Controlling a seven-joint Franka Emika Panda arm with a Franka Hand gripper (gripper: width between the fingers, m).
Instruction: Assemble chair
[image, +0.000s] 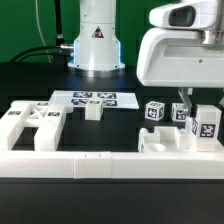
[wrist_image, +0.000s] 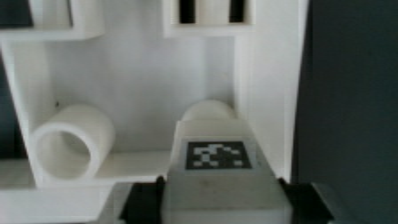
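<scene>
My gripper (wrist_image: 219, 205) is shut on a white chair piece with a square tag (wrist_image: 219, 155); its dark fingers (wrist_image: 146, 200) press both sides of the piece. In the exterior view the gripper (image: 193, 104) is at the right, with the held tagged piece (image: 206, 126) low, close to the table. A flat white panel (image: 160, 141) lies just beside it. It shows in the wrist view as a slotted panel (wrist_image: 125, 70) with a round peg (wrist_image: 68, 150). Two tagged cubes (image: 155, 112) (image: 180, 113) stand behind. A large slotted panel (image: 30, 125) and a small block (image: 93, 111) lie at the left.
The marker board (image: 95, 99) lies at the back centre, in front of the robot base (image: 97, 45). A long white border rail (image: 110, 160) runs along the front of the table. Dark table (wrist_image: 352, 90) shows beside the panel.
</scene>
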